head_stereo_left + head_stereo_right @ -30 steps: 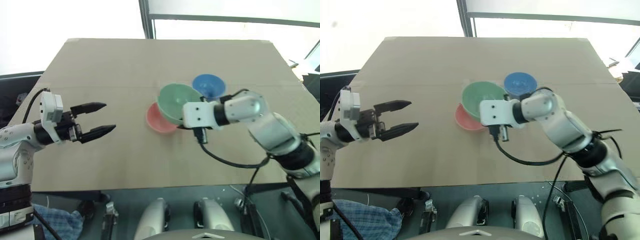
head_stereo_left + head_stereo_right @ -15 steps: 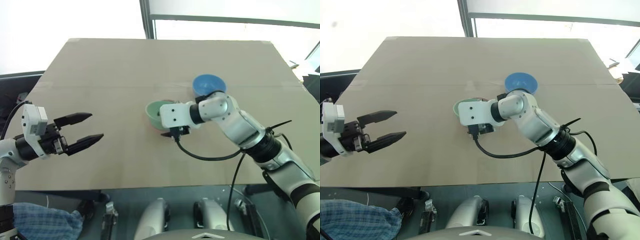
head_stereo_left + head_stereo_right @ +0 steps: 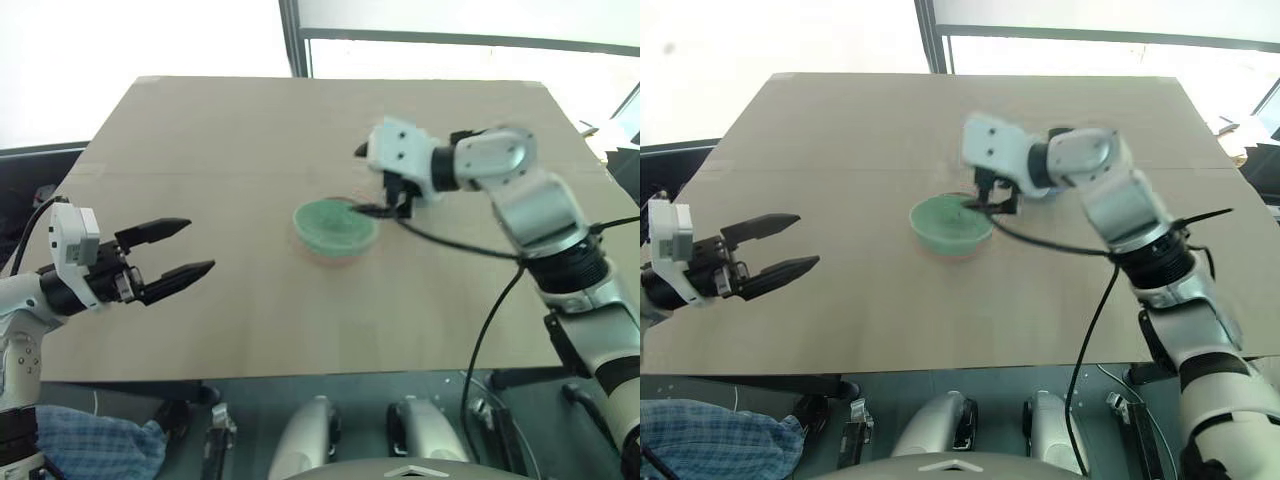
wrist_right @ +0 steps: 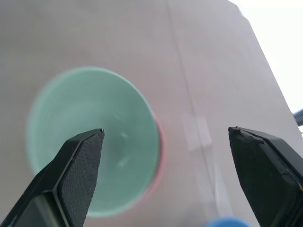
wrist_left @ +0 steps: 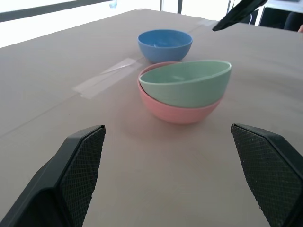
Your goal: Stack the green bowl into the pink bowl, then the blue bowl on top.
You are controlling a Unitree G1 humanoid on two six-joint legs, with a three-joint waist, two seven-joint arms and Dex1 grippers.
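At the left, the left gripper is being held level over the near left part of the cardboard-covered table, its two black fingers spread wide with nothing between them, well apart from the bowls. Toward the middle of the table, the green bowl is being carried inside the pink bowl; in the left wrist view it is seen sitting slightly tilted, one side of its rim riding higher than the pink rim, so the first step is being judged done, though the nesting may not be fully settled. Just to the right, the right gripper is being held above the pair, pointed down at them, its fingers wide apart and gripping nothing. The blue bowl is standing alone on the table just beyond the stacked pair, near a strip of clear tape, and is mostly being hidden behind the right arm in the head views. The second step, setting it on top of the green bowl, is being judged as not yet begun. No brand, label or readable writing is being shown on the bowls, the table or the grippers.
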